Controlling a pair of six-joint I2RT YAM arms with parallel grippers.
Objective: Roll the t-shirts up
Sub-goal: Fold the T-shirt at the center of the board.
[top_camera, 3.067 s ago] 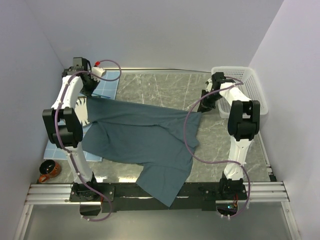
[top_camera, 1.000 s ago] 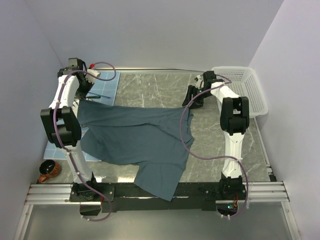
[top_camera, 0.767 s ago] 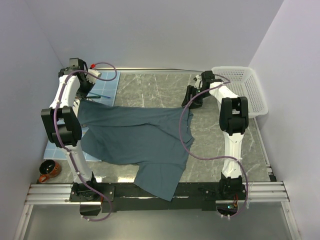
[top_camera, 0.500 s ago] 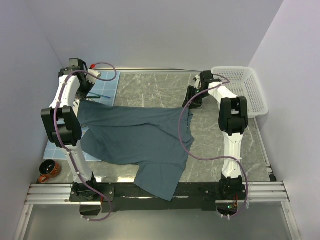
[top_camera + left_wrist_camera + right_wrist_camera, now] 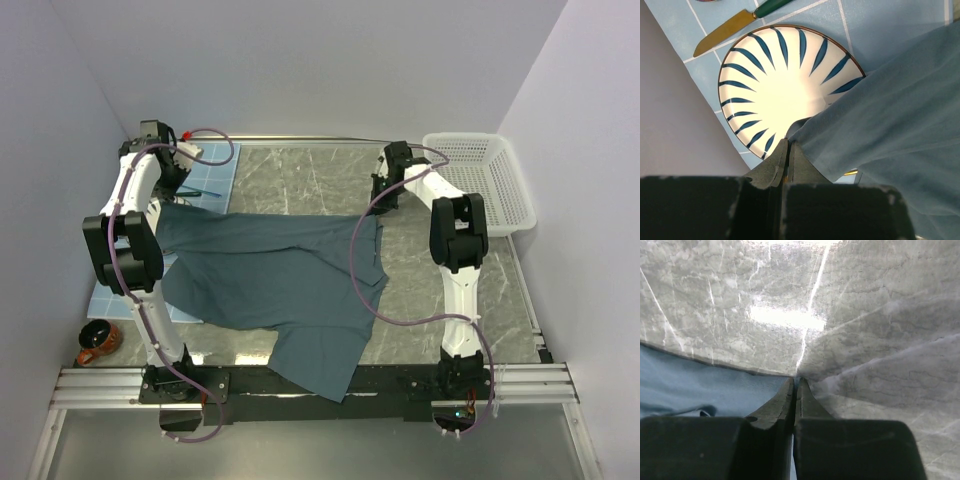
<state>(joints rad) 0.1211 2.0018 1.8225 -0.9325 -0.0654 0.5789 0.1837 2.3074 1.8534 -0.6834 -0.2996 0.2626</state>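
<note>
Right end effector has shifted left since earlier frames, to far-right corner of t-shirt, and is now clenched.

Top view: t-shirt spread across bench, near flap lying over near edge. Bare marble behind its far hem and to its right, up to basket. Left end effector at far-left corner, by placemat. Mug near left.

L wrist: left end effector clenched on t-shirt fold; cloth covers part of striped plate; knife beyond.

R wrist: right end effector pressed together at t-shirt hem; cannot tell if cloth is pinched. Open marble ahead.
</note>
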